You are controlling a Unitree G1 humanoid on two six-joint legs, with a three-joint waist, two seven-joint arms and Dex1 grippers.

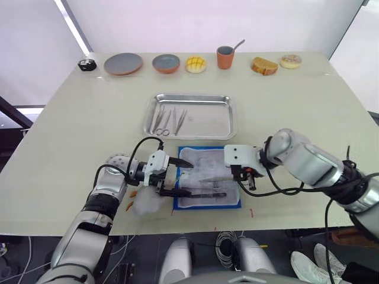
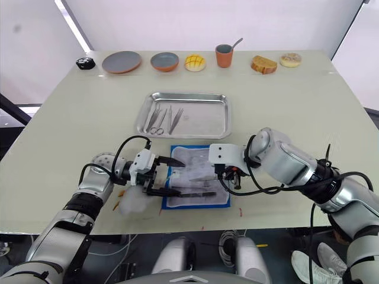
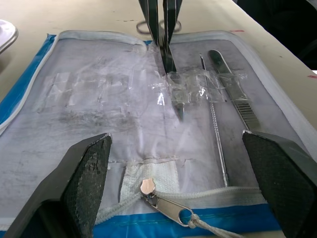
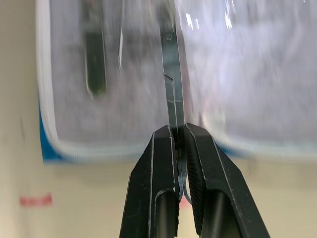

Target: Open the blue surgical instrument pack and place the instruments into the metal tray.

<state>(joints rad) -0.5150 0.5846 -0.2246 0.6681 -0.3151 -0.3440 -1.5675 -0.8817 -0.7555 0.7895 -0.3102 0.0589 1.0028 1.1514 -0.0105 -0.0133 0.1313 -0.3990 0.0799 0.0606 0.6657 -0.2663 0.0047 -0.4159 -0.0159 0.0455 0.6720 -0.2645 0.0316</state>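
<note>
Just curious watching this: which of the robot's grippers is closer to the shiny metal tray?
Right, I'd say, narrowly. The right gripper pinches scissors at the pack's near-right edge; the left gripper sits open at its left edge, both short of the metal tray.

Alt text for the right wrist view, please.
The right gripper is shut on the handle end of a thin silver instrument that lies on the pale lining of the opened blue surgical instrument pack. Another instrument lies beside it.

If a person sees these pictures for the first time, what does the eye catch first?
The open blue surgical instrument pack at the table's near edge, with the right gripper shut on scissors and the left gripper open over its lining. Behind lies the metal tray, already holding instruments.
</note>
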